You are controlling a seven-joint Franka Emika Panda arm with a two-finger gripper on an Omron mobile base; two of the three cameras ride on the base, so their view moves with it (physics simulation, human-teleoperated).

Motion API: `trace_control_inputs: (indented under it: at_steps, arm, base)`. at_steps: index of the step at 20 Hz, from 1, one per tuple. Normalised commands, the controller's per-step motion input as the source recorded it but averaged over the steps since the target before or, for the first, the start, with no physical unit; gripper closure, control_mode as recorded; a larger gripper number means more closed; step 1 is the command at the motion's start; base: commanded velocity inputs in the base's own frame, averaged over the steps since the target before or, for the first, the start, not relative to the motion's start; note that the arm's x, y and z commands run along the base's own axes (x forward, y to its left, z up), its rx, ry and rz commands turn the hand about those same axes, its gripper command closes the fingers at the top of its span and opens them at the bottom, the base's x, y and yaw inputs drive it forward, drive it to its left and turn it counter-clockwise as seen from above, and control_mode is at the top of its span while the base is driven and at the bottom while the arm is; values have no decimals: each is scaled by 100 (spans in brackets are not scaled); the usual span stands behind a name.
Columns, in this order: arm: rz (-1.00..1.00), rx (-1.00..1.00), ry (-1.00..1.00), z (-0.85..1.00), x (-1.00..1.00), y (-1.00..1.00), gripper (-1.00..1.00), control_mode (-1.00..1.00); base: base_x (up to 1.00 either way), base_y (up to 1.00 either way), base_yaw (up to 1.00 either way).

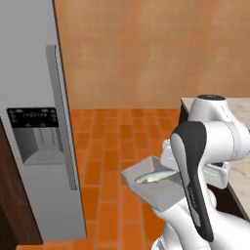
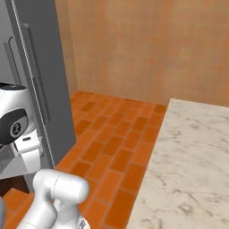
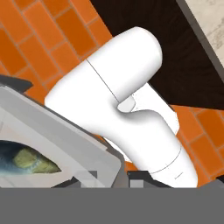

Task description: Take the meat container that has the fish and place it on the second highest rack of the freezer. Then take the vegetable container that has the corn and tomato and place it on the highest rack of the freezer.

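I see the freezer [image 1: 36,122] standing open on my left, its door's outer face and long bar handle [image 1: 61,117] turned toward me. Between its front edge and the counter [image 2: 192,165] on my right lies bare brick floor [image 1: 119,141], running open to the back wall [image 1: 156,49]. The meat container [image 1: 156,188] hangs over that floor in front of my arm, well apart from the freezer door and near the counter's edge.
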Motion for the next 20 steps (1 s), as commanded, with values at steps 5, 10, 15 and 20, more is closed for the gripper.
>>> trace_control_inputs:
  at_steps: [5, 10, 15, 20]
  arm:
    - [0, 0, 0, 0, 0, 0, 100, 100]
    - [0, 0, 0, 0, 0, 0, 100, 100]
    - [0, 0, 0, 0, 0, 0, 100, 100]
    - [0, 0, 0, 0, 0, 0, 100, 100]
  base:
    - [96, -70, -7]
    - [80, -72, -34]
    - [99, -25, -42]
    - [100, 3, -25]
